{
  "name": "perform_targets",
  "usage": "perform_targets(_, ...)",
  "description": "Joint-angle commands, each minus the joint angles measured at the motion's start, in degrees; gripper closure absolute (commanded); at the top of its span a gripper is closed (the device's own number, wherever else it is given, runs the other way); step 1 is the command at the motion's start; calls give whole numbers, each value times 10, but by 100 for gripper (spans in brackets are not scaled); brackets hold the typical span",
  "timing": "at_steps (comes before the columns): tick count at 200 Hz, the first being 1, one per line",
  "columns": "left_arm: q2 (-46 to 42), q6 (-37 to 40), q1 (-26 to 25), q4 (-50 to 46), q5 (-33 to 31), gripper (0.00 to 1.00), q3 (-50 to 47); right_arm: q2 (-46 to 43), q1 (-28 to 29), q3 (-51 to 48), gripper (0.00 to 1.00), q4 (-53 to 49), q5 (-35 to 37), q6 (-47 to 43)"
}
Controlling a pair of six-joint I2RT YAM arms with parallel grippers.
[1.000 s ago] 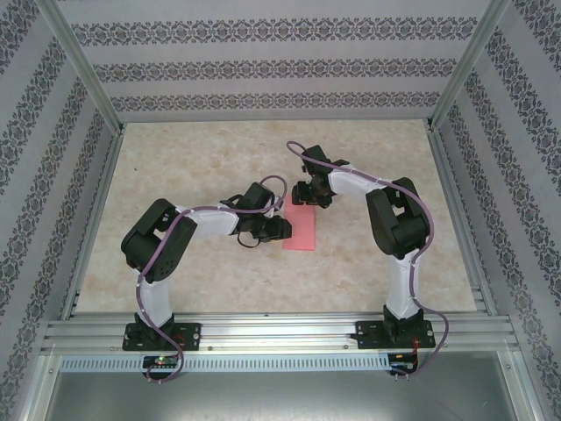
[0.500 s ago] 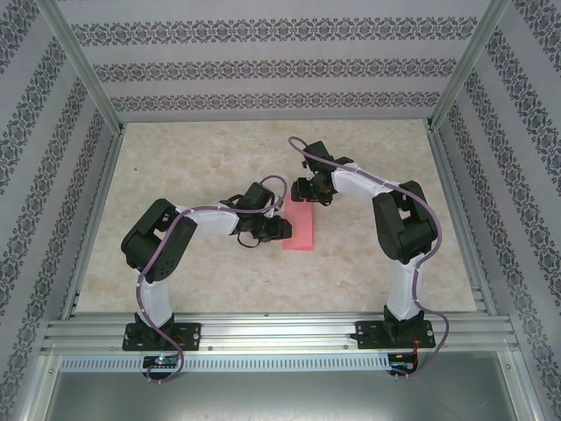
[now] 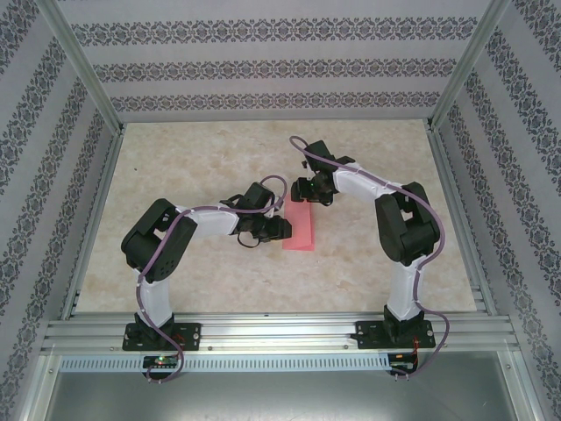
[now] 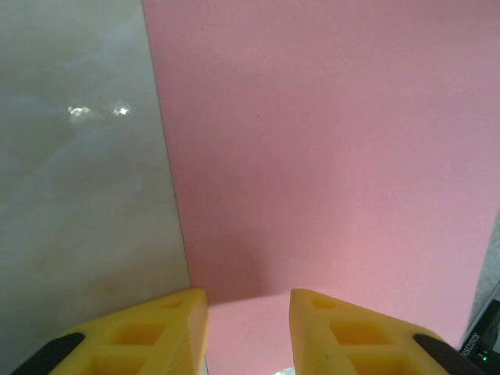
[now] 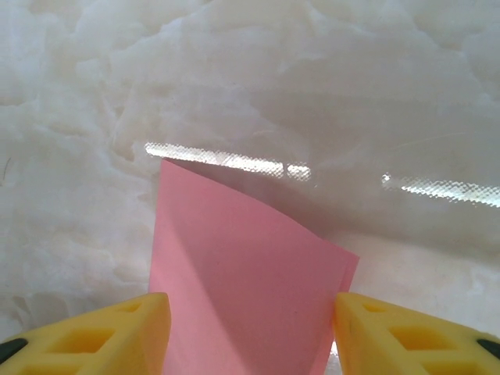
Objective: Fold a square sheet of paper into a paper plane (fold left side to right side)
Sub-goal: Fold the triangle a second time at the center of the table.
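The paper (image 3: 299, 230) is seen folded at the middle of the table (image 3: 202, 158). The left gripper (image 4: 248, 297) is seen partly open over its left edge. The right gripper (image 5: 251, 305) is opened wider around its far end, and nothing is gripped.

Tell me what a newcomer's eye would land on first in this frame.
The salmon-pink paper at mid-table, apparently folded to a narrow strip, stands out against the pale marbled table. Both arms meet over it: the left jaws at its left edge, the right jaws at its far end, where the paper bows upward between them.
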Motion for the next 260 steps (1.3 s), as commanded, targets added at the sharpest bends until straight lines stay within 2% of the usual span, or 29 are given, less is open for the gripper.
perform_targets(1, 30, 1, -18, -1, -5, 65, 6, -26, 7, -7, 42, -5, -9, -5)
perform_targets(87, 31, 1, -19, 0, -4, 65, 7, -33, 8, -17, 41, 0, -25, 10)
perform_targets(137, 31, 1, -19, 2, -3, 65, 5, -64, -19, -101, 39, 101, -98, 91)
perform_targets(164, 31, 0, -19, 4, -4, 65, 4, -78, -27, -127, 39, 126, -118, 104)
perform_targets(194, 29, -1, -20, 10, -2, 65, 2, -91, -32, -165, 43, 159, -152, 121)
perform_targets(260, 23, -2, -20, 20, 2, 65, -2, -113, -32, -231, 53, 178, -168, 139)
